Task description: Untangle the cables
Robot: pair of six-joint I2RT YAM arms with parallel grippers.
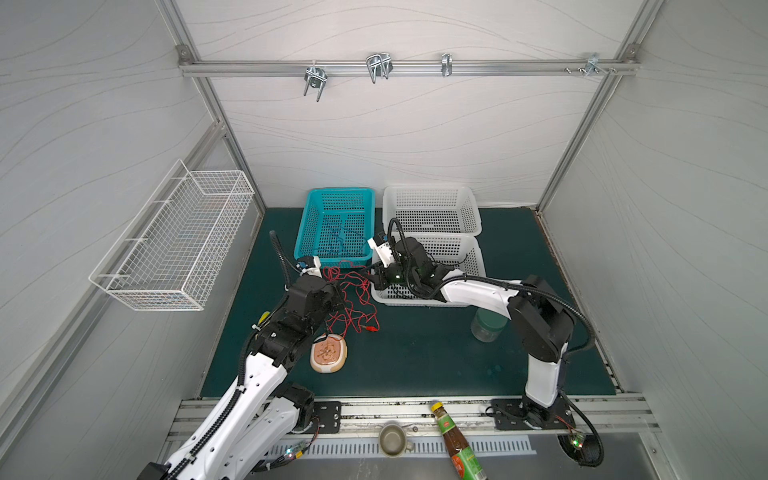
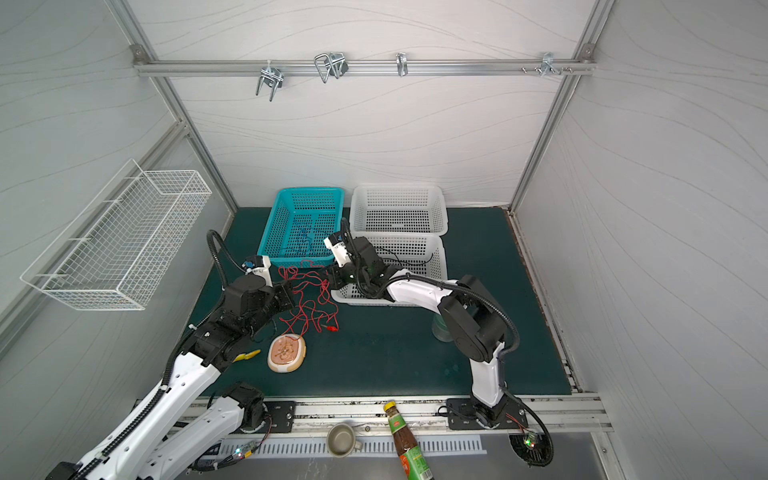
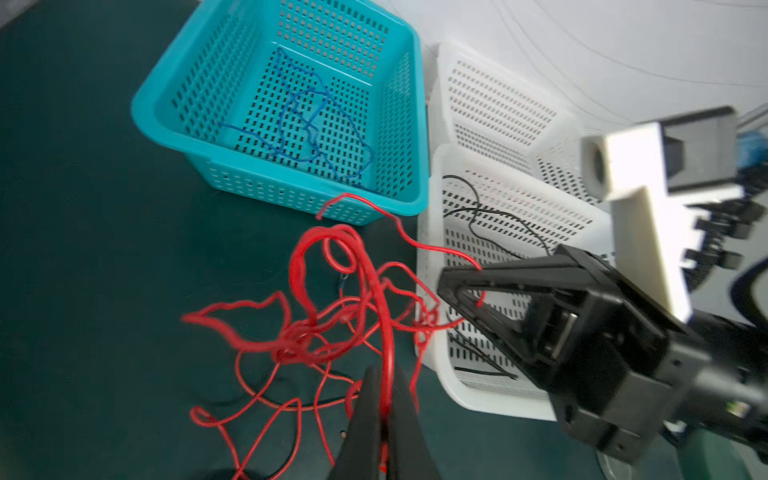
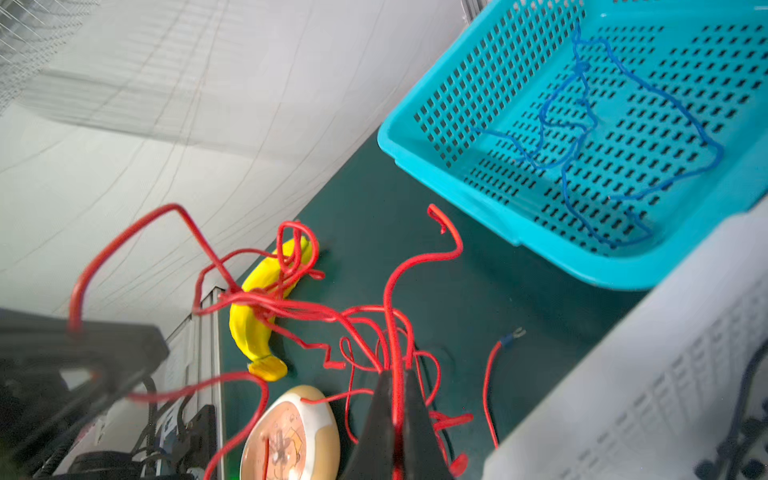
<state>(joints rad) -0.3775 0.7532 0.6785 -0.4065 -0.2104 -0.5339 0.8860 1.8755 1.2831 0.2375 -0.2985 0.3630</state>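
Observation:
A tangle of red cable [image 1: 353,299] [image 2: 309,299] hangs over the green mat between the two arms. My left gripper [image 3: 384,399] [image 1: 338,291] is shut on one red strand. My right gripper [image 4: 397,399] [image 1: 369,273] is shut on another red strand at the tangle's far side, and shows in the left wrist view [image 3: 457,282]. Loose red loops and clip ends [image 1: 372,328] trail onto the mat. A blue cable [image 3: 307,124] [image 4: 602,133] lies in the teal basket [image 1: 340,190]. A black cable [image 3: 490,216] lies in the near white basket [image 1: 473,266].
A second white basket [image 1: 432,188] stands behind the near one. A round tan toy clock [image 1: 328,353] and a yellow banana [image 4: 257,307] lie by the left arm. A glass jar [image 1: 486,326] stands under the right arm. A bottle [image 1: 455,440] and cup [image 1: 392,438] sit at the front rail.

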